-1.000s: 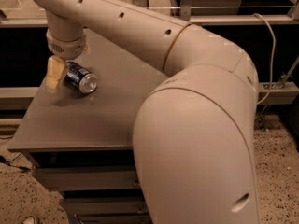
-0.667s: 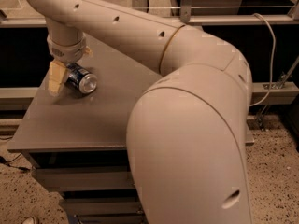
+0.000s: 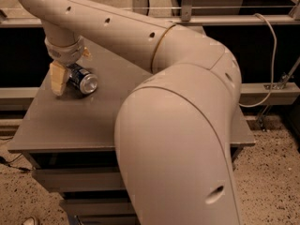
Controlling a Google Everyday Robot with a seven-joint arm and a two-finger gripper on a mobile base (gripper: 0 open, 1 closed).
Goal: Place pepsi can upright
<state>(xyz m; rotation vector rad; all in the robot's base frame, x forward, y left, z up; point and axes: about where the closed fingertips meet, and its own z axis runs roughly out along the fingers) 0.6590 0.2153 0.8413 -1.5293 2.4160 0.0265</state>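
Note:
The pepsi can (image 3: 83, 80), dark blue with a silver end facing the front right, lies on its side at the left part of the grey table (image 3: 93, 121). My gripper (image 3: 71, 67) hangs from the cream arm straight over the can. One tan finger (image 3: 58, 78) stands against the can's left side. The tip of the other finger (image 3: 86, 54) shows just behind the can. The can lies between the spread fingers and rests on the table. The can's far end is hidden by the wrist.
My own bulky cream arm (image 3: 178, 125) covers the middle and right of the table. The table's left edge (image 3: 28, 111) is close to the can. A rail (image 3: 211, 20) and a white cable (image 3: 272, 55) run behind the table. Speckled floor lies below.
My gripper has come down and slightly right, so its left finger is closer to the can. The can has not moved.

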